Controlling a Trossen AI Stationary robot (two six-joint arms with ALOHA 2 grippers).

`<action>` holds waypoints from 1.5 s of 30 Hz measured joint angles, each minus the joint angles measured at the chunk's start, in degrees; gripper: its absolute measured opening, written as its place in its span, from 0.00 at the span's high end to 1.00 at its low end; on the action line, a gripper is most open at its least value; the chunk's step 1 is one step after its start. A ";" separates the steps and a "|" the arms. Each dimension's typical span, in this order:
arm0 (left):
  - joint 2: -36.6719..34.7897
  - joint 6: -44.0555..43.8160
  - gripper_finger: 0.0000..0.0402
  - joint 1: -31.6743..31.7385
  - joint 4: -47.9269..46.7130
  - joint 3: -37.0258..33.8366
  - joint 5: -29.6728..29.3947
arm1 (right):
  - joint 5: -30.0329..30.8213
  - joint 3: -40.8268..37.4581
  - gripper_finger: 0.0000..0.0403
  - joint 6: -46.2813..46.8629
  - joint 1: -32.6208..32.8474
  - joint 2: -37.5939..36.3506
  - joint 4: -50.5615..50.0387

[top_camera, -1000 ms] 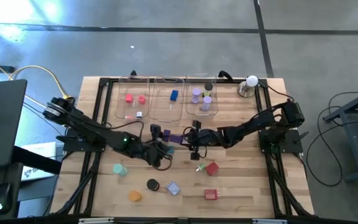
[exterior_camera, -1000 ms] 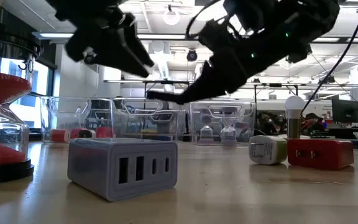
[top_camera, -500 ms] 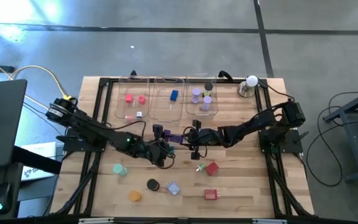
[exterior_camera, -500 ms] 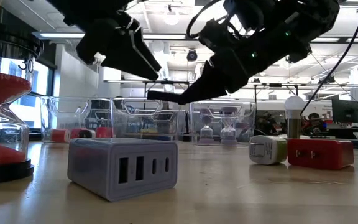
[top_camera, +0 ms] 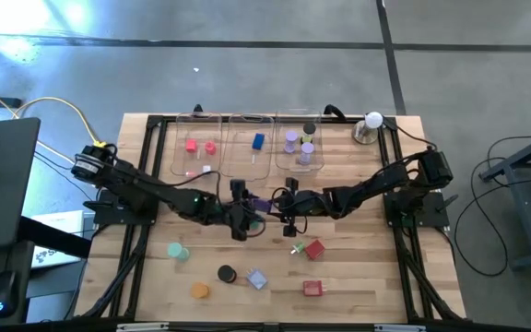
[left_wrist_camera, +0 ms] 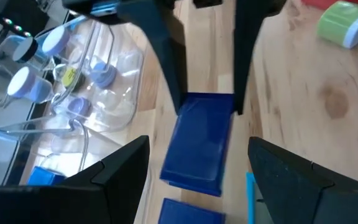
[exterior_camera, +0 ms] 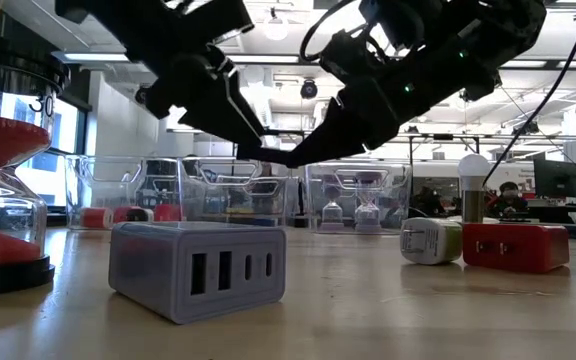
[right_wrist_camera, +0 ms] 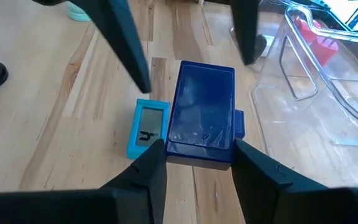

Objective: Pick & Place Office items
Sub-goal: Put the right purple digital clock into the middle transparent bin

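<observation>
While your right gripper has its jaws clamped on the glossy blue rectangular block above the wooden surface mid-table, left gripper jaws stand apart facing it.

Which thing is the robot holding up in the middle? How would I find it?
Look at the table's middle, just in front of the three clear trays, where both arms meet. The right gripper pinches a dark blue flat box above the wood, unlike the small light-blue timer lying flat beside it.
</observation>
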 joint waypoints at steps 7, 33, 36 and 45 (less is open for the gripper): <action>0.00 -0.39 0.34 2.85 0.19 0.00 5.15 | -0.24 0.00 0.67 -0.08 0.00 0.00 0.01; 0.00 -3.63 0.34 5.79 0.44 0.00 14.74 | -0.24 0.00 0.66 -0.10 0.00 0.00 0.01; 0.00 -3.63 0.34 5.79 0.44 0.00 14.75 | -0.24 0.00 0.66 -0.12 0.00 0.02 0.01; 0.90 -3.59 0.34 6.31 0.56 -0.01 14.82 | -0.24 0.00 0.66 -0.11 0.00 0.02 0.03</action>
